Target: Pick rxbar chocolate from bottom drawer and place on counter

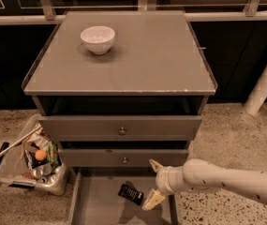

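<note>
Over cropped bottom drawer point(99, 206), gripper point(153, 183) beside rxbar chocolate point(130, 194)

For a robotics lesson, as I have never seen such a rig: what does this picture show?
One camera looks down on a grey cabinet; its mounting is unknown. The pale tube is the robot's arm, ending in a two-finger gripper, open and holding nothing, above the pulled-out bottom drawer. The black rxbar chocolate lies on the drawer floor beside it. On the counter stands a white bowl. A bin of clutter sits on the floor next to the cabinet.
</note>
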Controlling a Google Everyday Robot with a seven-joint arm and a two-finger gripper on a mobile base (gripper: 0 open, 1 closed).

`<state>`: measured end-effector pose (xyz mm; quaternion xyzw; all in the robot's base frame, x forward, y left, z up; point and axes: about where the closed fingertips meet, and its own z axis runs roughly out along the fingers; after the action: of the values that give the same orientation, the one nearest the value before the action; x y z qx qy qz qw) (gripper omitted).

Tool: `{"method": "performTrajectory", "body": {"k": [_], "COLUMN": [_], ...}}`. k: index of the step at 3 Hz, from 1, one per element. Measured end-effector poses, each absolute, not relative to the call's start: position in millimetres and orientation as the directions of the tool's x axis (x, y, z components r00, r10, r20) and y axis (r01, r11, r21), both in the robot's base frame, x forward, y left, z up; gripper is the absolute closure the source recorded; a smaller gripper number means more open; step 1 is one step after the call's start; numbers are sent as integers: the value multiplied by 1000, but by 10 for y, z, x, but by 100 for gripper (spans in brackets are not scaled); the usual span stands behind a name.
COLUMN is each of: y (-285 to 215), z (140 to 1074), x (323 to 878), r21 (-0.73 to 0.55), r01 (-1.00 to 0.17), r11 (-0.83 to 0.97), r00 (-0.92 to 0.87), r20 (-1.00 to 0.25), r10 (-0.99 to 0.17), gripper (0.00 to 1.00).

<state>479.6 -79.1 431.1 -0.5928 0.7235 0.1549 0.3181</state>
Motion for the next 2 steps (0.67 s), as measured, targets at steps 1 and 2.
{"method": "performTrajectory", "body": {"k": [1,2], "y": [-791,-760], "z": [4311,4199], "x": [4796,4763], "r21": [-153,-139], "r01": [-956,-959], "r11": [249,247], "r00": [-95,-104], "r20": [-644,-639], "r10": [-759,-762], "gripper": [0,0]}}
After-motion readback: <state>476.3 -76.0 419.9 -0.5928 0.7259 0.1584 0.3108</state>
